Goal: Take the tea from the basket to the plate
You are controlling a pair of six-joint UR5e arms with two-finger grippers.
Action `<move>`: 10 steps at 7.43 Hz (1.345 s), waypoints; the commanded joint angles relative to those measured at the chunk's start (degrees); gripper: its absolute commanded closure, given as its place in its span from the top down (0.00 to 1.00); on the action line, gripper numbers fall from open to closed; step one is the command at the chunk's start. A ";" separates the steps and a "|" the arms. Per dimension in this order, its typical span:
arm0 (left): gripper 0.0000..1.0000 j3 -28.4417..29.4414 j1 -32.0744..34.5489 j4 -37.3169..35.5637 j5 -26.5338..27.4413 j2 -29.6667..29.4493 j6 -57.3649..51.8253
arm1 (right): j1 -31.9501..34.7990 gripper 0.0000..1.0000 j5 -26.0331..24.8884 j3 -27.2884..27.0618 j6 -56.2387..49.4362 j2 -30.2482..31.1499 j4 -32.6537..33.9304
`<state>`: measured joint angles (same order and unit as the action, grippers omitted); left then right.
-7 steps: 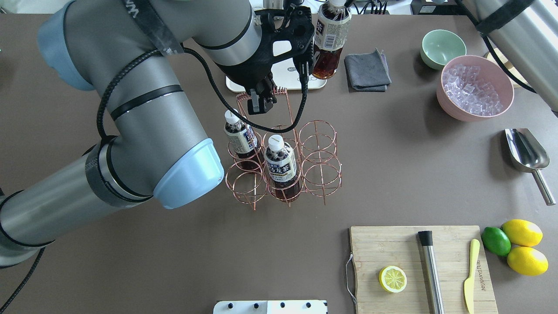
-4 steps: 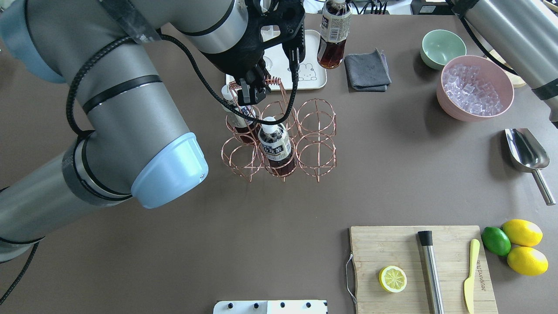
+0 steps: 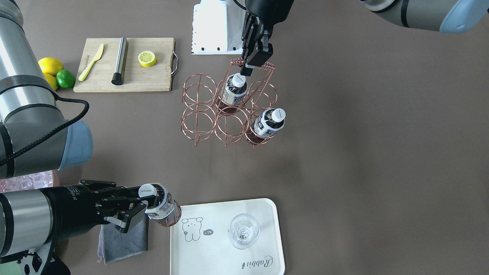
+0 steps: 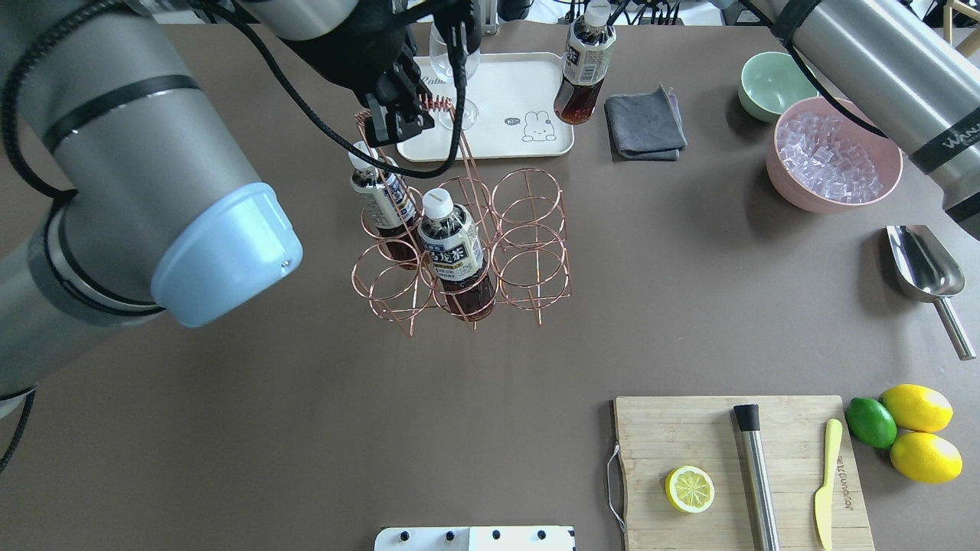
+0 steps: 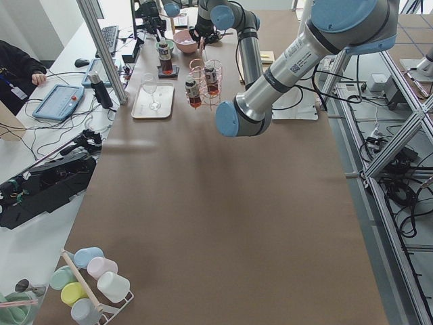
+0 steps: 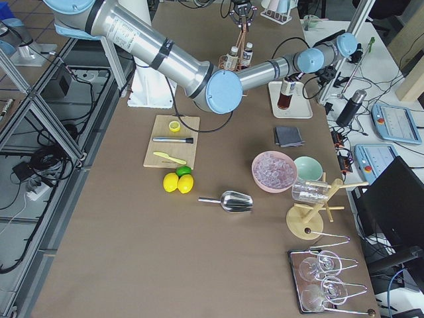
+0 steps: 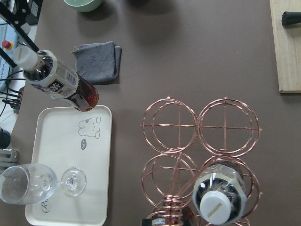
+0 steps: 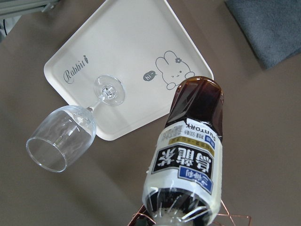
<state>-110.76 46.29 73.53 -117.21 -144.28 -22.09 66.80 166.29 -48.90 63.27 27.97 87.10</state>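
**Tea hangs at the plate's right corner, its cap in plain view at the right gripper**

The right gripper (image 3: 145,206) is clamped on the neck of the tea (image 4: 582,69), but the white cap is still plainly visible at the fingers. In the overhead view this gripper is cut off at the far edge of the picture. The right wrist view shows no fingers and loses the bottle's cap end at its bottom edge. The tea leans, its dark base pointing down at the near right corner of the plate (image 4: 528,76), between the plate and the grey cloth (image 4: 645,122). Whether the base touches anything cannot be made out.

A wine glass (image 3: 243,231) stands on the plate. From overhead it is half hidden behind the left wrist and its cable. The front view cuts the plate off at its lower edge.

The left gripper (image 3: 255,61) is closed on the coiled handle of the basket (image 7: 168,125). The left wrist view shows only that coil at its bottom edge. Whether the basket's feet rest on the table is unclear. One bottle (image 4: 373,197) sits in the far left cell, partly behind the handle wires. Another bottle (image 4: 453,249) sits in the near middle cell. The other four cells hold nothing.
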 commanded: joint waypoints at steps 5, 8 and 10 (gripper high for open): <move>0.00 -7.65 26.55 -6.38 -15.68 18.05 -10.93 | -4.22 0.00 -14.13 2.23 -4.65 -3.10 -10.19; 0.00 1.74 34.81 -6.47 -15.68 18.51 -23.32 | -5.18 0.00 -19.49 3.99 -4.65 -3.18 -14.40; 0.00 11.03 35.80 -4.03 -15.51 15.45 -27.81 | -6.76 0.00 -22.83 4.17 -4.65 -4.24 -14.59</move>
<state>-107.73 80.68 67.32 -132.82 -126.32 -45.59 61.20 146.22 -44.99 58.62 24.38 73.03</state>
